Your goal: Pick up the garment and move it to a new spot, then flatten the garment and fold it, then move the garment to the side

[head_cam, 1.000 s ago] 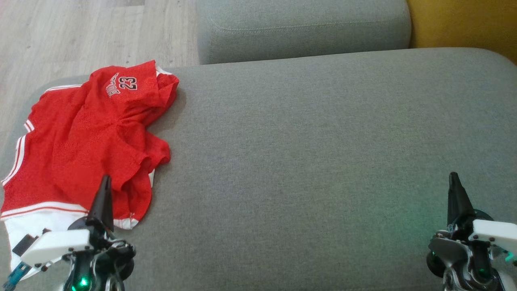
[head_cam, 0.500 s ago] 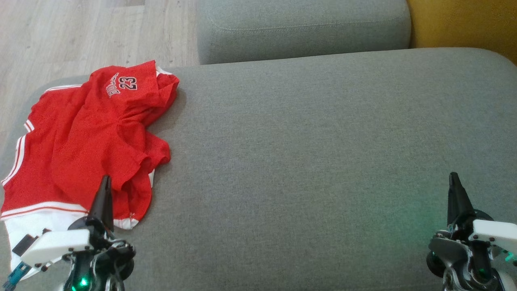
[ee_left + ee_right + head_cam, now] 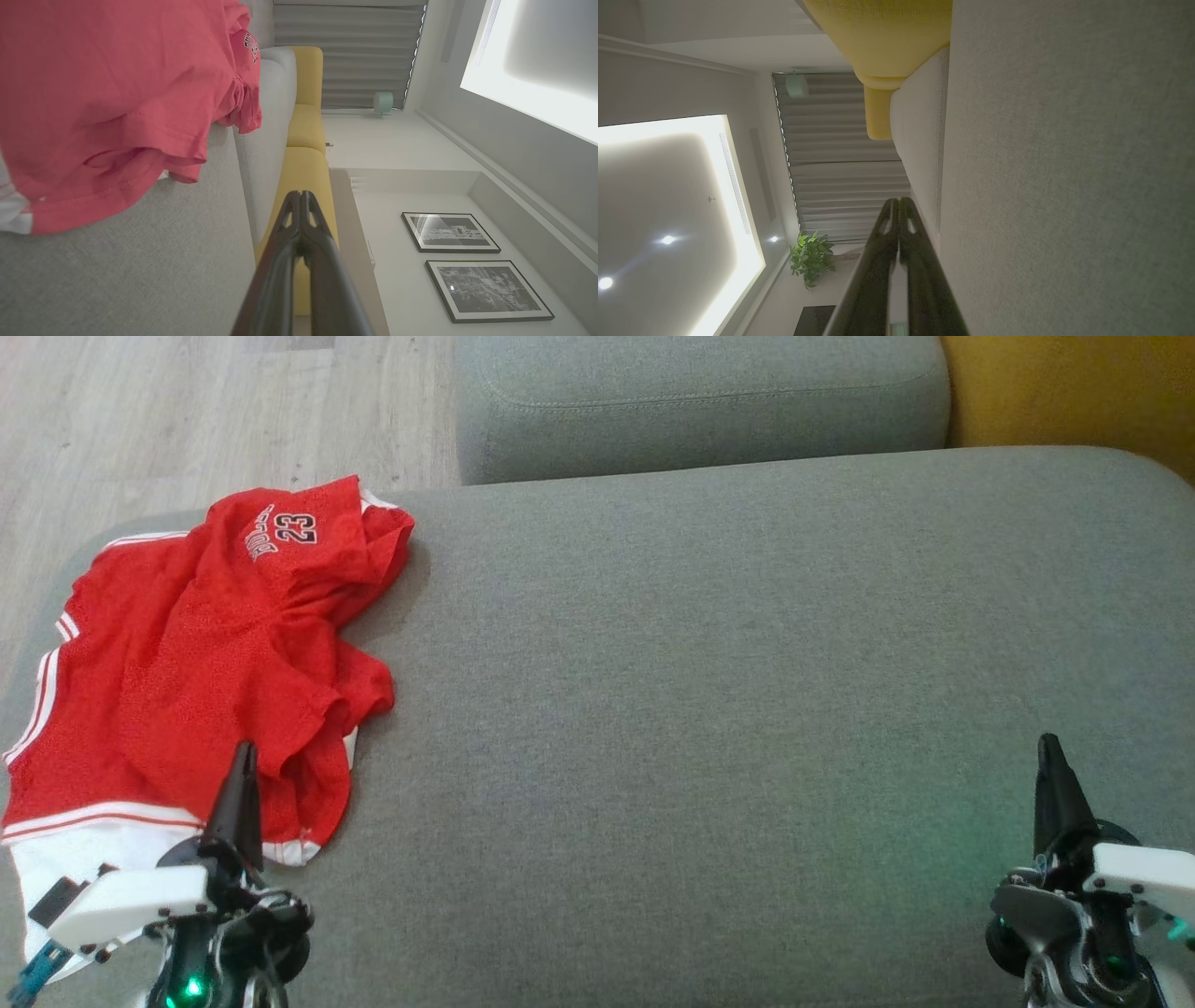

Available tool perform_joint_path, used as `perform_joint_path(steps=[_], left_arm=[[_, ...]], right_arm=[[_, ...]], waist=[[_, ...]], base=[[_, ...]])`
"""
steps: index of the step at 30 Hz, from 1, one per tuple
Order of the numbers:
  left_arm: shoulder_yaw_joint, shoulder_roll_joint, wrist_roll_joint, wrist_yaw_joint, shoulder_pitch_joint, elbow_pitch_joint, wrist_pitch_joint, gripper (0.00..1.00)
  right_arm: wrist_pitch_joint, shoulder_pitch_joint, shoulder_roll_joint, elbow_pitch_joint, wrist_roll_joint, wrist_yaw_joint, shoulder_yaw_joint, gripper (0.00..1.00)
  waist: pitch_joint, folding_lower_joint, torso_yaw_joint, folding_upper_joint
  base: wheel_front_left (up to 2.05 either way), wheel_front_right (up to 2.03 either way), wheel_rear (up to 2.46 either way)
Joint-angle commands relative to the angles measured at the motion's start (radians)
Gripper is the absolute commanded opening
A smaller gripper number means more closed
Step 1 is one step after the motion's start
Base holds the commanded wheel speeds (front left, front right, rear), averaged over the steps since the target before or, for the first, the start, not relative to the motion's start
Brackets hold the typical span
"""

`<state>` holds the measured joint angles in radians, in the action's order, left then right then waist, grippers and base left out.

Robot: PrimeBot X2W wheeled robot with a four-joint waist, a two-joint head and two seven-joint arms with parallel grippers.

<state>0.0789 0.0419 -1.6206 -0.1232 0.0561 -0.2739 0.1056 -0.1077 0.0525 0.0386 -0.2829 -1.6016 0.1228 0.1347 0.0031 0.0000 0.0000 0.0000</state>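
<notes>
A crumpled red garment [image 3: 201, 658] with white trim and the number 23 lies at the left end of a grey sofa seat [image 3: 709, 709]. In the head view my left gripper [image 3: 245, 751] is shut at the lower left, its tip over the garment's near hem, holding nothing. At the lower right, far from the cloth, my right gripper [image 3: 1048, 745] is shut and empty above bare cushion. In the left wrist view the garment [image 3: 107, 98] fills the upper left, beside the closed left gripper [image 3: 301, 193]. The right wrist view shows the right gripper [image 3: 899, 200] with fingers pressed together beside the seat.
A grey back cushion [image 3: 700, 401] runs along the far edge of the seat, with a yellow cushion [image 3: 1074, 387] at the far right. Wooden floor [image 3: 187, 411] lies past the sofa's left end. The garment sits close to the seat's left edge.
</notes>
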Motion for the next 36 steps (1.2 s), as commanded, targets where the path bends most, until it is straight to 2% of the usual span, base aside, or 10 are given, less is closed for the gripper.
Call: perform_joint_path(steps=[1, 6, 7, 23, 36], left_arm=[[0.034, 0.008, 0.012, -0.007, 0.052, 0.029, 0.007, 0.0], [0.034, 0.008, 0.012, -0.007, 0.052, 0.029, 0.007, 0.0], [0.0, 0.0, 0.0, 0.0, 0.0, 0.0, 0.0, 1.0], [-0.037, 0.0, 0.039, 0.015, -0.014, 0.018, -0.041, 1.0], [-0.076, 0.001, 0.196, 0.043, -0.023, 0.041, -0.082, 1.0]], right_arm=[[-0.005, 0.055, 0.012, 0.038, -0.007, 0.008, -0.021, 0.0], [-0.005, 0.055, 0.012, 0.038, -0.007, 0.008, -0.021, 0.0], [0.0, 0.0, 0.0, 0.0, 0.0, 0.0, 0.0, 1.0], [0.041, -0.014, 0.001, 0.016, 0.065, 0.001, -0.037, 1.0], [0.082, -0.021, 0.002, 0.058, 0.304, 0.002, -0.072, 1.0]], waist=[[0.0, 0.0, 0.0, 0.0], [0.0, 0.0, 0.0, 0.0], [0.0, 0.0, 0.0, 0.0], [-0.001, 0.0, 0.0, 0.0], [-0.003, 0.0, 0.0, 0.0]], base=[[0.0, 0.0, 0.0], [0.0, 0.0, 0.0], [0.0, 0.0, 0.0], [0.0, 0.0, 0.0], [0.0, 0.0, 0.0]])
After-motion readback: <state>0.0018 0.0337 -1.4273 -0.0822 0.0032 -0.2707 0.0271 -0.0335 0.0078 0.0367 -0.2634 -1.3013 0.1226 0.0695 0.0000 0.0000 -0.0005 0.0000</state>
